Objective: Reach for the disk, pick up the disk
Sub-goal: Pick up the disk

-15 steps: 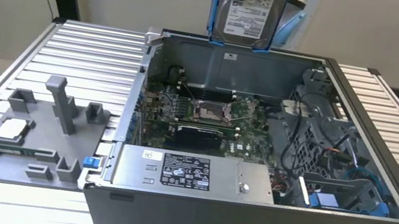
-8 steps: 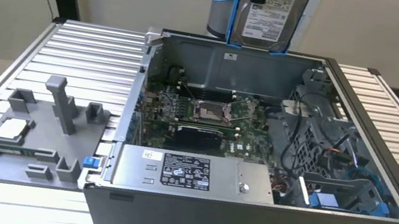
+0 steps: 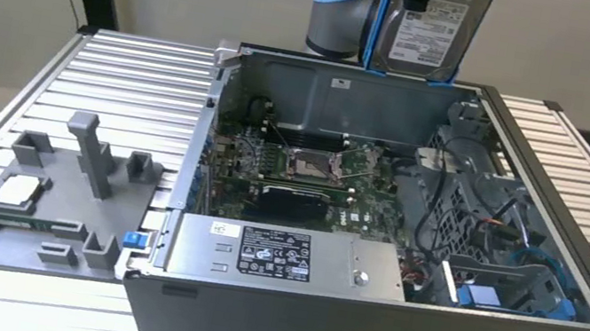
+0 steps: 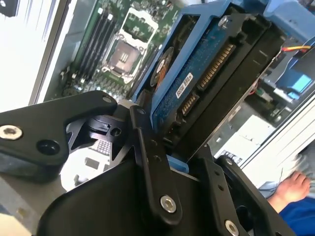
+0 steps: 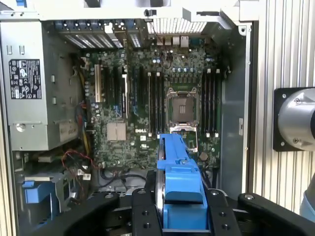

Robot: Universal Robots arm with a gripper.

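Arm (image 3: 340, 11) raised high at the far side of the scene, above the far wall of the open computer case (image 3: 380, 234); its blue-capped joint sits just on the exterior view's left of the load.

Gripper (image 4: 172, 147): black jaws closed on the disk (image 3: 432, 27), clamping one end of it with the blue bracket (image 5: 179, 172) between them. In both wrist views the disk juts out from the jaws over the case interior.

Disk: held upright, lifted clear of the case, hanging in the air over the case's far edge. In the exterior view its silver-grey face with white label turns toward the camera, blue bracket running down its edges. Second wrist view shows the underside: blue circuit board, row of gold connector pins, small white sticker.

Below: motherboard (image 5: 162, 93) with bare processor socket (image 5: 183, 104), grey power supply (image 3: 279, 257) at the near side. A grey fixture (image 3: 44, 196) lies on the slatted counter (image 3: 129, 84), left of the case in the exterior view.

A hand (image 4: 293, 189) with a blue sleeve shows at the edge of the second wrist view.
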